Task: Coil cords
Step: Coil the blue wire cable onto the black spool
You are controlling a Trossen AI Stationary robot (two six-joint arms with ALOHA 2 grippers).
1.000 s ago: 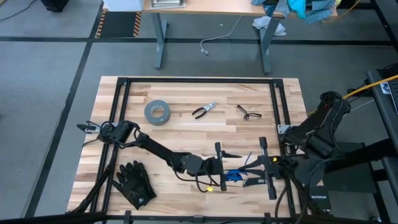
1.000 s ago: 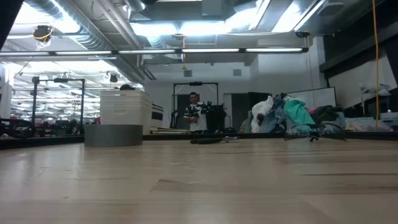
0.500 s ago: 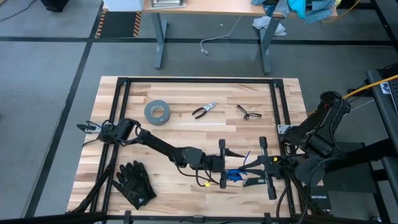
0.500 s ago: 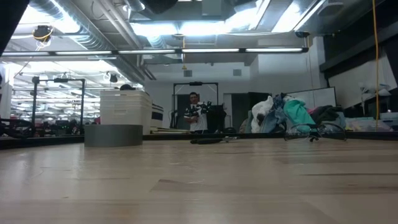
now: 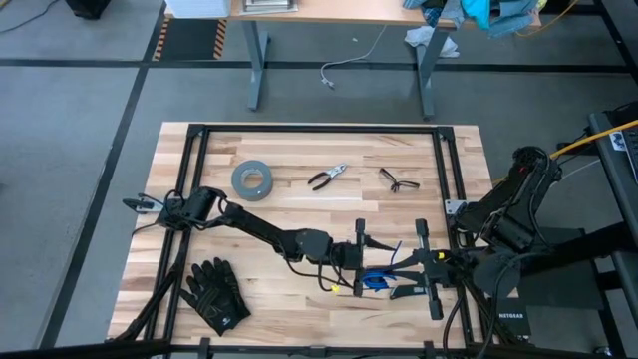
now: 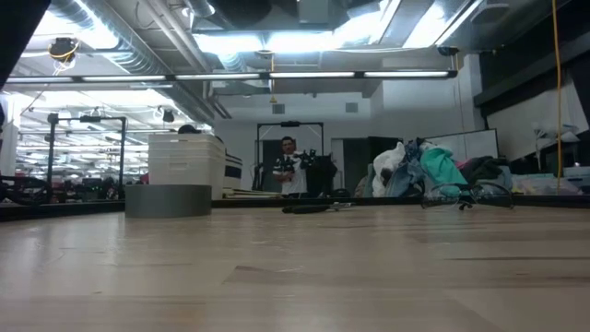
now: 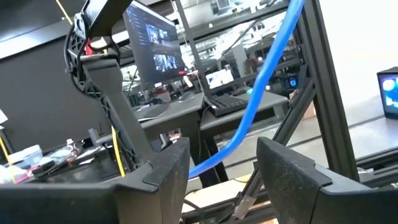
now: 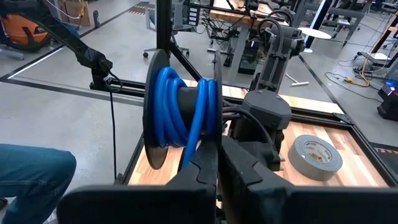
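The cords [image 5: 374, 281] are seen in the high view near the front edge of the tabletop [image 5: 299, 209], between the two arms, as a small blue and black bundle. In the right wrist view the blue cord [image 8: 180, 115] is wound on a black spool. The right gripper [image 8: 219, 163] is closed, its fingers pressed together just before the spool. The left gripper [image 7: 224, 171] is held apart, with a blue strand [image 7: 261, 93] running through the gap untouched. A grey tape roll [image 5: 252, 180], pliers [image 5: 327, 177], glasses [image 5: 399, 180] and black gloves [image 5: 216, 295] lie well apart on the tabletop.
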